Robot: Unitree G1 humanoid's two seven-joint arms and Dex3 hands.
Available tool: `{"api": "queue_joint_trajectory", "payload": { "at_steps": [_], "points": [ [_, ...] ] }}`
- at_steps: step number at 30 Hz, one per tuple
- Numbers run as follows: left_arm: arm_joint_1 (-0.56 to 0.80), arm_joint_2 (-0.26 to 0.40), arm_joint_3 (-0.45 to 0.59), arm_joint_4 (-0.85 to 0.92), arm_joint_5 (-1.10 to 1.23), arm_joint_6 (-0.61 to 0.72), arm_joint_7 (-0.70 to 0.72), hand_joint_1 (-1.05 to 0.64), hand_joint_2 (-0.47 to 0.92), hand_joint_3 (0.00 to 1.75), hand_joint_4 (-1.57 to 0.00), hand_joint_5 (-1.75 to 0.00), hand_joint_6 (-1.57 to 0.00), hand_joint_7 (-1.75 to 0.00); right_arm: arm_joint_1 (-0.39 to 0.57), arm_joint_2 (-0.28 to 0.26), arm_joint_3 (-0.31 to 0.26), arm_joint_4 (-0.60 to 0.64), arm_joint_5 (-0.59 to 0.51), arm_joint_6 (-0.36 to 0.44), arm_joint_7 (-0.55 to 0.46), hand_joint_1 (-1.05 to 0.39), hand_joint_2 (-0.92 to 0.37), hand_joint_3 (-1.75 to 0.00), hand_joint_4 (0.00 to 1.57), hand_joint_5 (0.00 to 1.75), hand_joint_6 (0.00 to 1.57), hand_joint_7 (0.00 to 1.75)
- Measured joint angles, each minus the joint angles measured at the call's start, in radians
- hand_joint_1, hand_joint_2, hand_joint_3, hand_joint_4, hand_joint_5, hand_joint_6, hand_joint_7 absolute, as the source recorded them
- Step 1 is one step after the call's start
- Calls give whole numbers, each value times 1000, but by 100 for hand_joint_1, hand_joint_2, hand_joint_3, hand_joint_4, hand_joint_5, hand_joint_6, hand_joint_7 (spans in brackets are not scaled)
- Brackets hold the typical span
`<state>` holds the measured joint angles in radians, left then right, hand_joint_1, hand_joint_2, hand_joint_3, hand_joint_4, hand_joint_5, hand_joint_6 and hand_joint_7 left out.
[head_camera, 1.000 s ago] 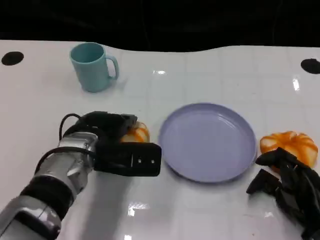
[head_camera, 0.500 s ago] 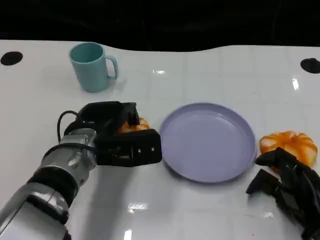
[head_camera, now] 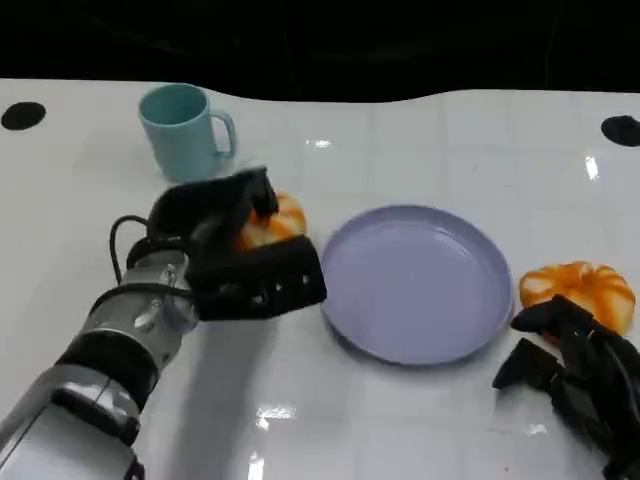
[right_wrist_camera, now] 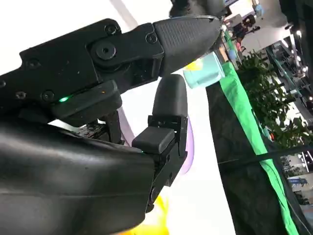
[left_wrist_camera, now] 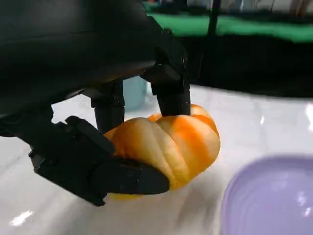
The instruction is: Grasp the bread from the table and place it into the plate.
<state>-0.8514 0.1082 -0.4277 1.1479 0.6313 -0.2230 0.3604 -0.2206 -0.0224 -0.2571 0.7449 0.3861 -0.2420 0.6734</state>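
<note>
You see a glossy white bench (head_camera: 420, 420) with faint tile lines and a black cloth behind it at the top of the frame. The left robot hand (head_camera: 235, 262) holds the bread (head_camera: 272, 222), a ribbed, shiny orange bun, left of center; compared with a second ago it is raised and nearer the smooth lilac plate (head_camera: 415, 282). The right robot hand (head_camera: 580, 375), lower right, rests with fingers loosely apart beside a second bun (head_camera: 580, 290). A teal mug (head_camera: 185, 132) stands upper left.

bread (head_camera: 272, 224): partly hidden by left robot hand (head_camera: 236, 262) | right robot hand (head_camera: 580, 375): cut by edge
</note>
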Motion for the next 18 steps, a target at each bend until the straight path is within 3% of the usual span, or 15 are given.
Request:
{"api": "queue_joint_trajectory", "payload": {
  "at_steps": [10, 18],
  "points": [
    [0, -23, 0, -104, -10, -48, 15, -13, 58, 102, -85, -175, -60, -175, -8, -3, -2, 11, 3, 6, 17, -53, -92, -22, 63, 158, 59, 124],
    [-11, -56, -3, -124, -25, -199, -33, -14, 50, 119, -87, -175, -70, -175, -12, -4, -4, 20, 7, 6, 28, -52, -92, -23, 63, 159, 59, 126]
  ]
}}
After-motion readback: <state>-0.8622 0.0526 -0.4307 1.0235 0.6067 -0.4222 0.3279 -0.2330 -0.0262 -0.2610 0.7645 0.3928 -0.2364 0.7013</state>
